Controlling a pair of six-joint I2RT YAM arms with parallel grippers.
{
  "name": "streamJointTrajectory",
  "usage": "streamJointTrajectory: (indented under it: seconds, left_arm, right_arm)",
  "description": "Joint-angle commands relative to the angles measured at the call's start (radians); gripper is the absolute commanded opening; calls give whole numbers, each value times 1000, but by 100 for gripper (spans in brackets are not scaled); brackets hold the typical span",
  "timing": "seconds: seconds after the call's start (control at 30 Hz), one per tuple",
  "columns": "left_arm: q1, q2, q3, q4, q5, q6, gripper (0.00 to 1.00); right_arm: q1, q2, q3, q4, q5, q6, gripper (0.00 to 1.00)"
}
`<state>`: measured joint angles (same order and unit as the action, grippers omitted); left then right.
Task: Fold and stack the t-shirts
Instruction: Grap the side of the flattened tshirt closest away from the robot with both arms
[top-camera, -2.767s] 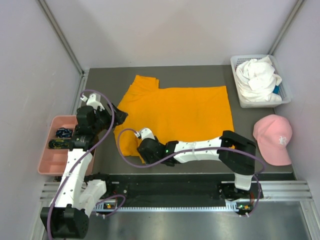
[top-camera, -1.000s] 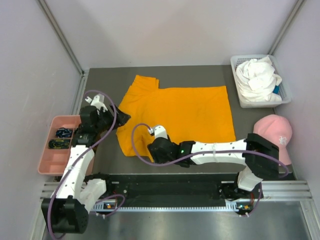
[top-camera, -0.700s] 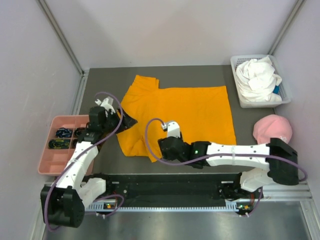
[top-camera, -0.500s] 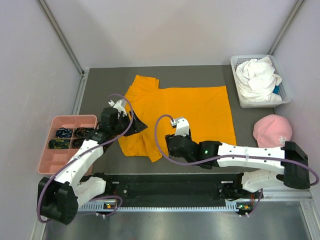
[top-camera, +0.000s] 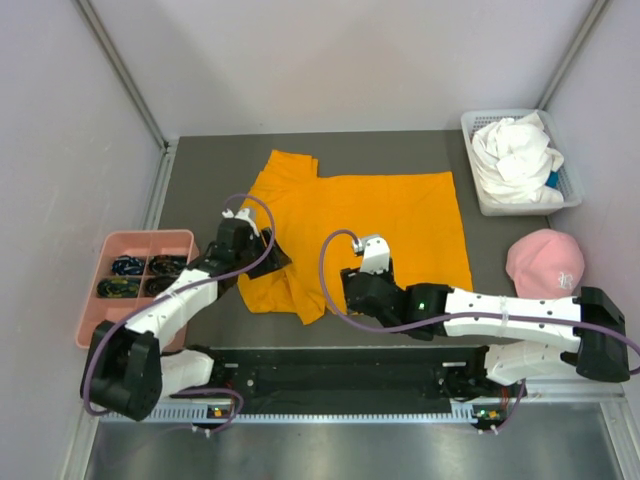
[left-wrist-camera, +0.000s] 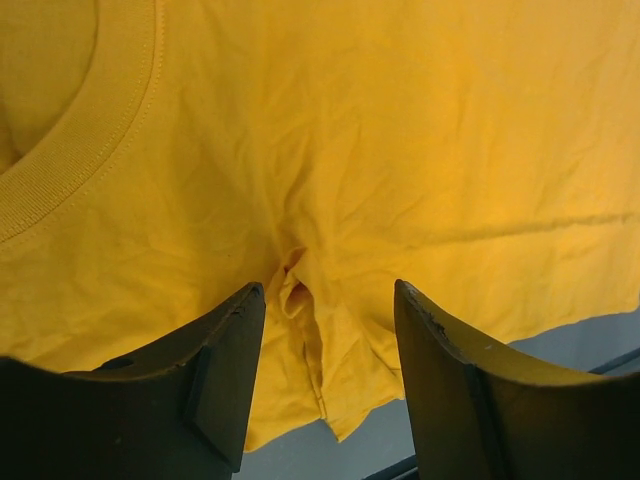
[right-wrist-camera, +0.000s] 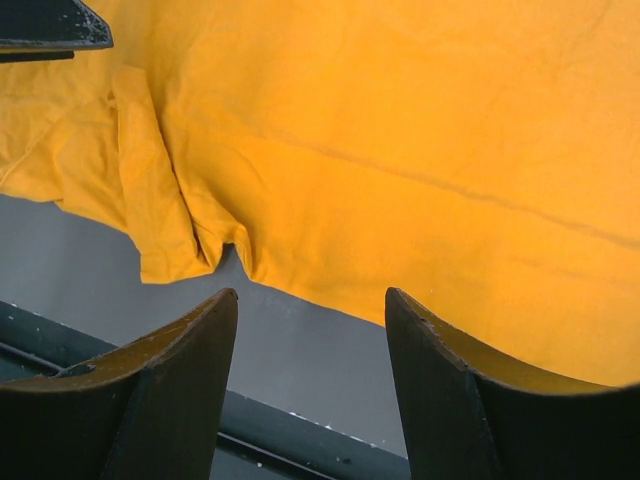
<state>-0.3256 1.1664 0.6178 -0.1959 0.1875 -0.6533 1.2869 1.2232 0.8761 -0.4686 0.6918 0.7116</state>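
The orange t-shirt (top-camera: 380, 215) lies spread flat on the dark table, its near left corner bunched into a fold (top-camera: 305, 305). My left gripper (top-camera: 268, 257) hangs over the shirt's left part, below the collar (left-wrist-camera: 95, 140). It is open, with a small pucker of orange cloth (left-wrist-camera: 300, 300) between its fingers (left-wrist-camera: 225, 360) and not touched by them. My right gripper (top-camera: 350, 292) is open above the shirt's near hem (right-wrist-camera: 330, 295), nothing in it. The white t-shirt (top-camera: 515, 152) sits crumpled in a white basket (top-camera: 478, 190) at the far right.
A pink cap (top-camera: 545, 275) lies at the right edge. A pink compartment tray (top-camera: 105, 315) with small dark items stands left of the table. The black rail (top-camera: 340, 365) runs along the near edge, close under the right gripper.
The left gripper has come down and a little right and nearer from above the shirt's left edge, its jaws narrowing a little. The right gripper has slid right along the near hem. The shirt's near left corner is now bunched.
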Motion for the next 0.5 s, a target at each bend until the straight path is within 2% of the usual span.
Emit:
streamJointTrajectory:
  seconds: [0.0,0.47]
  left_arm:
    - [-4,47,7,72,-17,4,58]
    - [-6,82,-16,101,-36,7,52]
  right_arm:
    - [5,-24,4,-4,31,6,61]
    - [3,-22,-5,-8,35,14,61]
